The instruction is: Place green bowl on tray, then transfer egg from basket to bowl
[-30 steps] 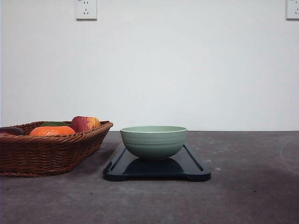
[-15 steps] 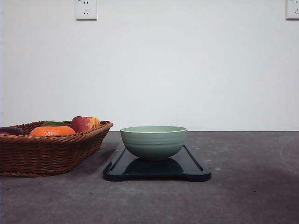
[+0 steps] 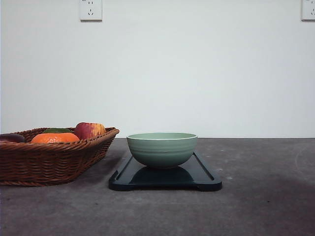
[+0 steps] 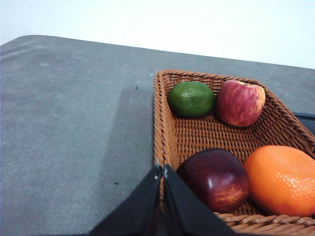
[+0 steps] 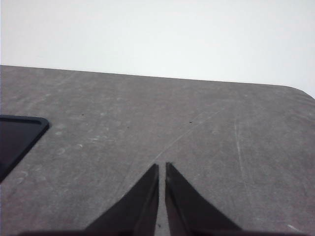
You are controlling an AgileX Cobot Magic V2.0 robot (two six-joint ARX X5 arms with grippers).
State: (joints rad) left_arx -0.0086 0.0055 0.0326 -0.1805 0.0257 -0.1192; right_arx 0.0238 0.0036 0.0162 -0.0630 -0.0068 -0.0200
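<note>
In the front view, the green bowl [image 3: 162, 149] is sitting upright on the tray [image 3: 206, 181] at lower centre, so the first half of the task looks done; the basket [image 3: 51, 162] is lying at lower left, just beside the tray, with an orange [image 3: 54, 138], a red apple [image 3: 89, 130] and a green fruit [image 3: 56, 130] showing above its braided rim; the step in hand, as I judge it, is fetching the egg.

In the left wrist view, the left gripper [image 4: 163, 169] is hanging over the near rim of the basket [image 4: 206, 140], its jaws pressed together with nothing between them; a lime [image 4: 191, 99] and the apple [image 4: 241, 103] are lying at upper right, a dark red plum-like fruit [image 4: 216, 178] and the orange [image 4: 282, 180] at lower right; no egg is making itself plain among them, and it may be lying hidden behind the larger fruit or outside the frame. To do this well, the arm should be finding the egg before descending, opening the jaws wide, coming down between the neighbouring fruit without nudging it, and closing gently, since a smooth round egg is likely to slip or roll.

In the right wrist view, the right gripper [image 5: 162, 169] is hovering over bare grey table [image 5: 197, 137], jaws closed and empty; a corner of the tray [image 5: 17, 135] is showing at centre left; this arm is best staying clear of the bowl.
</note>
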